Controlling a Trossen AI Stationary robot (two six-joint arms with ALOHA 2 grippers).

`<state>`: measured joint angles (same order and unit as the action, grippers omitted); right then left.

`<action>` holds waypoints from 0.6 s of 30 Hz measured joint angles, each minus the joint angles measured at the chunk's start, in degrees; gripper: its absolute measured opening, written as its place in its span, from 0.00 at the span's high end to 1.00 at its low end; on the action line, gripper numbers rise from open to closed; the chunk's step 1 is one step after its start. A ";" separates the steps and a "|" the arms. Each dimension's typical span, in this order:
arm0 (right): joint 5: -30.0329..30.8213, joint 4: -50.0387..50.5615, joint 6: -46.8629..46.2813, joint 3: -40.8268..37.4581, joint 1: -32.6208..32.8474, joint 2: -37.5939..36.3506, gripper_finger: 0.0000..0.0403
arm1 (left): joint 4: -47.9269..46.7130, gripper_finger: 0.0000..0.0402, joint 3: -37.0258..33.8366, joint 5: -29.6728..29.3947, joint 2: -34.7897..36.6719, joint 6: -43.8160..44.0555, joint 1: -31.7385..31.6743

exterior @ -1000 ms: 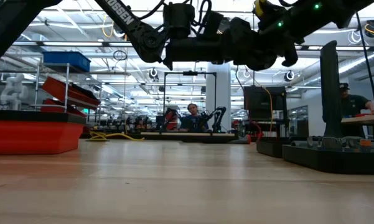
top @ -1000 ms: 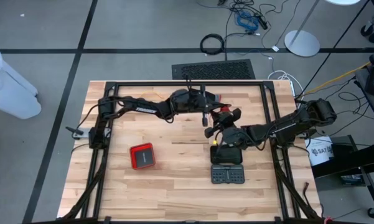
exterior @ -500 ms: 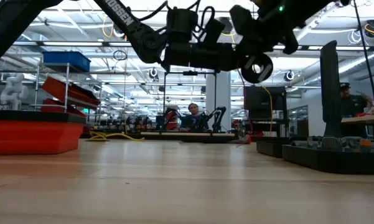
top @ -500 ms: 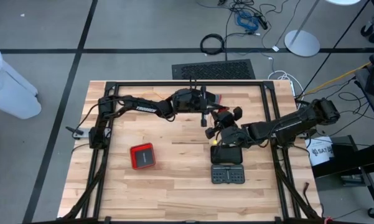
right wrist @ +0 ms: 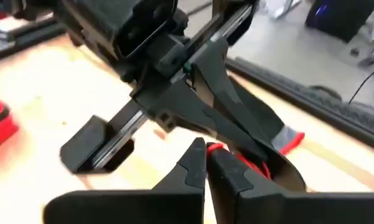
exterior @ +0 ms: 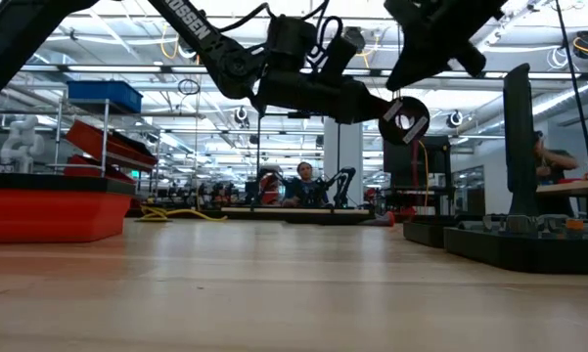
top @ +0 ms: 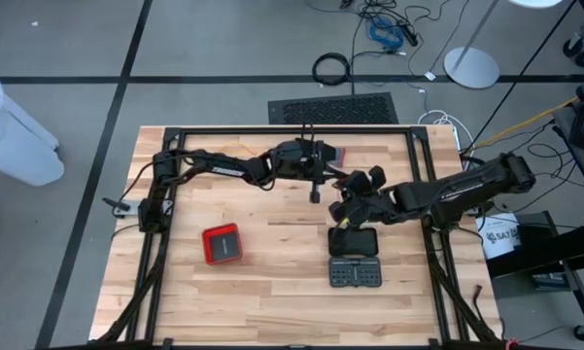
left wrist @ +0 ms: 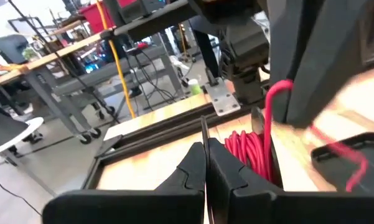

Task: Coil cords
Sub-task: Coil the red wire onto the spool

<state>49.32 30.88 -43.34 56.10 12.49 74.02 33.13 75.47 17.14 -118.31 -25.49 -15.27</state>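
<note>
red cord (left wrist: 252,149), red box (top: 223,244), pale striped wooden table (top: 272,292)

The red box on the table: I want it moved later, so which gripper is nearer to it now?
Left. The left gripper hangs up and to the right of the red box in the high view; the right gripper is farther right, by the black cases.

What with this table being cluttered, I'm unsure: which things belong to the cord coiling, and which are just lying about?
Job in hand:
- red cord, loosely coiled
- left gripper, shut, beside it
- right gripper, shut, close by

Lying about:
- red box
- black case
- compartment tray
- thick black cable ring, on the floor
</note>
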 joint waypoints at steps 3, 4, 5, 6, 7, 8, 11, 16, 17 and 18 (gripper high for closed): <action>-3.71 7.26 -0.81 2.88 -0.04 -0.57 1.00 | -1.72 1.00 0.01 0.27 0.90 -1.01 0.00; -5.33 9.49 -0.44 3.80 -0.02 -0.70 1.00 | -2.48 1.00 0.00 0.54 1.21 -1.02 0.00; -6.60 11.62 0.18 4.68 -0.02 -0.78 1.00 | -3.06 1.00 -0.01 0.73 1.49 -1.12 0.00; -7.52 13.69 0.55 5.53 -0.02 -0.83 1.00 | -4.03 1.00 -0.04 0.88 1.96 -1.25 0.02; -8.29 15.61 0.96 6.37 -0.02 -0.85 1.00 | -4.62 1.00 -0.10 1.12 2.26 -1.51 0.02; -8.55 17.43 1.59 7.18 0.04 -0.85 1.00 | -4.98 1.00 -0.12 1.33 2.74 -1.70 0.00; -9.46 21.01 3.76 8.61 0.40 -1.01 1.00 | -7.79 1.00 -0.19 2.55 4.72 -2.45 -0.13; -9.88 26.18 3.72 9.33 0.79 -1.60 1.00 | -11.92 1.00 -0.13 4.50 7.77 -3.99 -0.47; -9.88 26.98 3.70 9.33 0.78 -1.62 1.00 | -12.49 1.00 -0.16 5.37 8.08 -4.03 -0.62; -9.88 28.04 3.72 9.33 0.81 -1.64 1.00 | -13.08 1.00 -0.19 6.11 8.41 -4.01 -0.83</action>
<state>39.44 58.92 -39.62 65.43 13.30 72.38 20.05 75.28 23.25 -109.90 -29.51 -16.09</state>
